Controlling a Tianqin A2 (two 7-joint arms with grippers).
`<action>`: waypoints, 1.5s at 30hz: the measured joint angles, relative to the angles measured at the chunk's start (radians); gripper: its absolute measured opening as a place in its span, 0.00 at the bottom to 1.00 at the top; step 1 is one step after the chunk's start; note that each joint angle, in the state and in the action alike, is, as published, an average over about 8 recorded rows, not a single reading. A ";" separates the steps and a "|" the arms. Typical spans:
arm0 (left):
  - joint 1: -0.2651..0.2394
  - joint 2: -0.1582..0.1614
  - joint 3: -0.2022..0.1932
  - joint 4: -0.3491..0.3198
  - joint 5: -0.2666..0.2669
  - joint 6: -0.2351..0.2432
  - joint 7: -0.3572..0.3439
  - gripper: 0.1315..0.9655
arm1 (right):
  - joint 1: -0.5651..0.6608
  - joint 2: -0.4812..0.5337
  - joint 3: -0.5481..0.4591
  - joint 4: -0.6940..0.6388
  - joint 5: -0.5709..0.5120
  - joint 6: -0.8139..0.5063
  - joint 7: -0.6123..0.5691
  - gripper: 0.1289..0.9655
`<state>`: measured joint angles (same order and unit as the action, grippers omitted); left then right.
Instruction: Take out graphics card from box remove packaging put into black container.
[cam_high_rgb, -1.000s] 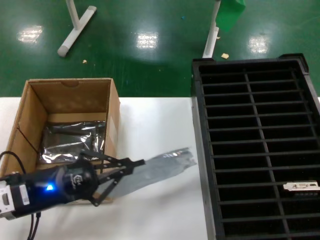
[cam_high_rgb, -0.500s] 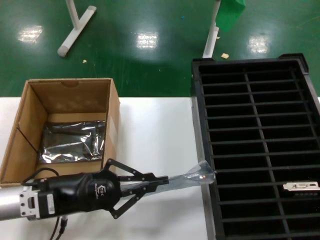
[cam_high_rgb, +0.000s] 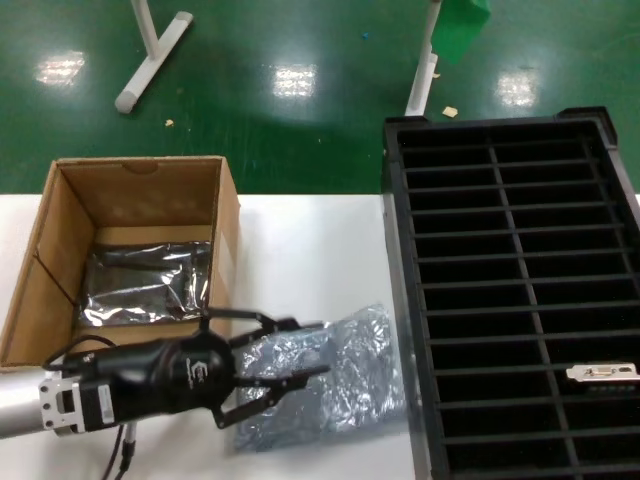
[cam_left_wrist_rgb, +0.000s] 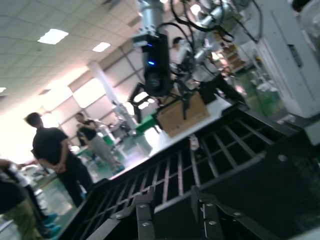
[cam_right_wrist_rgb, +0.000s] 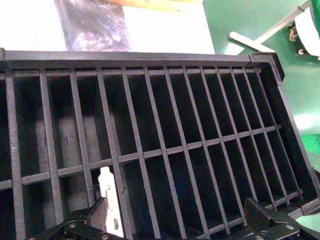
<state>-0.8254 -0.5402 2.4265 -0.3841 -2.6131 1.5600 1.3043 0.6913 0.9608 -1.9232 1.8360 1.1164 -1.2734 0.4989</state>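
Left gripper (cam_high_rgb: 300, 352) over packaging (cam_high_rgb: 330, 375) edge.

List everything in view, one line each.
brown corrugated cardboard box: 1, brown, left on the table
shiny silver-grey bagged item: 1, inside the box
crinkly translucent grey plastic bag: 1, flat on the table between box and crate
black ribbed plastic crate: 1, right
white metal bracket: 1, in a near crate slot
white table: 1
white stand legs: 2, on the green floor
left pincer: open, over the bag's edge
right pincer: open, above the crate
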 joint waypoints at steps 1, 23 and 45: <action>0.015 -0.001 -0.031 -0.018 0.007 -0.007 -0.012 0.16 | 0.000 0.000 0.000 0.000 0.000 0.000 0.000 1.00; 0.255 0.023 -0.347 -0.351 0.073 -0.286 -0.281 0.64 | -0.075 -0.073 0.037 -0.025 0.072 0.134 -0.054 1.00; 0.441 0.094 -0.504 -0.633 0.314 -0.702 -0.616 0.97 | -0.276 -0.265 0.130 -0.094 0.272 0.506 -0.200 1.00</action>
<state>-0.3844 -0.4461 1.9228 -1.0169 -2.2987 0.8581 0.6887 0.4148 0.6962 -1.7928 1.7419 1.3884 -0.7671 0.2993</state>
